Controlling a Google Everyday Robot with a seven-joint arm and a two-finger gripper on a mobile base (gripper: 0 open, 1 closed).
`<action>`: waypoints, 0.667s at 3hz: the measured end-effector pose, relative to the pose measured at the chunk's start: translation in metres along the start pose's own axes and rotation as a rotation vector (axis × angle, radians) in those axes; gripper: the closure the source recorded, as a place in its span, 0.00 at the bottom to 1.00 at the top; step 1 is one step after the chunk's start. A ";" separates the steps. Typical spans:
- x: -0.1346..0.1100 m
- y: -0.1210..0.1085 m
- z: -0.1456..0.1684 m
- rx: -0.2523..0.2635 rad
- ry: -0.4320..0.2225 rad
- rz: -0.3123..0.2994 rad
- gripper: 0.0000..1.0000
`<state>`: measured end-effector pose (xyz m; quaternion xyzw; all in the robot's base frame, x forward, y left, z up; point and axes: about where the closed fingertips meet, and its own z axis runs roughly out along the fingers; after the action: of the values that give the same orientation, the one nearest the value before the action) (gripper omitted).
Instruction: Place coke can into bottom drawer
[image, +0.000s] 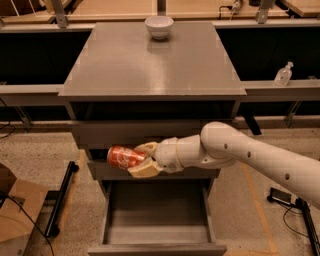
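The red coke can (123, 156) lies on its side in my gripper (141, 160), which is shut on it. The gripper's cream fingers (142, 171) clasp the can's right end. I hold the can in front of the two closed grey drawer fronts, above the left part of the bottom drawer (159, 233). That drawer is pulled out, and its flat floor is bare. My white arm (250, 155) reaches in from the right.
A white bowl (159, 26) stands at the back of the grey cabinet top (150, 60). A cardboard box (15, 210) and a black bar (62, 197) lie on the floor at left. A clear bottle (283, 74) stands on a ledge at right. Cables (287, 200) lie at right.
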<state>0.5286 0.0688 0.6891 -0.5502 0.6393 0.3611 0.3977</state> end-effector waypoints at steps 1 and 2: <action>0.058 0.013 0.026 -0.037 0.029 0.091 1.00; 0.103 0.020 0.047 -0.043 0.019 0.125 1.00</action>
<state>0.5061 0.0711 0.5768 -0.5212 0.6683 0.3936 0.3561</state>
